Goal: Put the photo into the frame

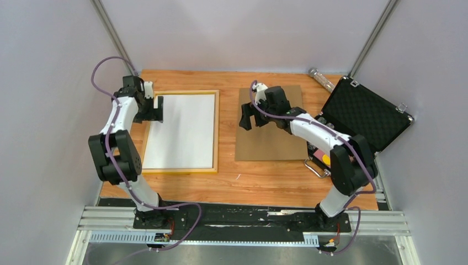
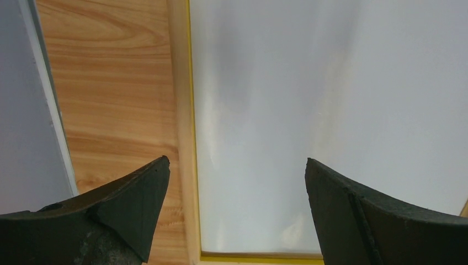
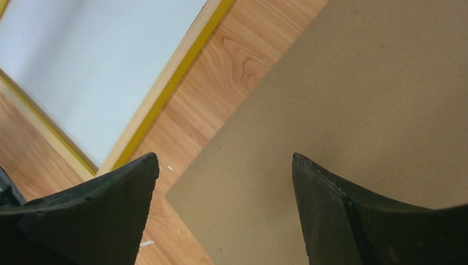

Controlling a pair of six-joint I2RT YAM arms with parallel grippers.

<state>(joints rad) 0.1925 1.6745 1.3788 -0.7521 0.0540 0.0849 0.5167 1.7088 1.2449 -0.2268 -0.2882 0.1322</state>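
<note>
Top view: frame (image 1: 179, 170) flat at left centre, photo (image 1: 182, 130) inside it, white side up. Left gripper (image 1: 156, 109) over frame's upper-left edge. Right gripper (image 1: 246, 118) over brown board (image 1: 270, 146) at centre. Black case (image 1: 361, 113) open at right.
Left wrist: fingers spread either side of frame's yellow rail, gripping nothing.
Right wrist: fingers spread above board's corner, gripping nothing.

Top view: high up, from the near edge, looking down on the whole brown wooden table (image 1: 259, 176). Left wrist view: very close, looking down past two dark fingers (image 2: 127, 212) at the thin yellow wooden frame (image 2: 182, 138). Right wrist view: close over the flat brown board (image 3: 359, 83), probably the same frame (image 3: 171, 83) at top left.
</note>
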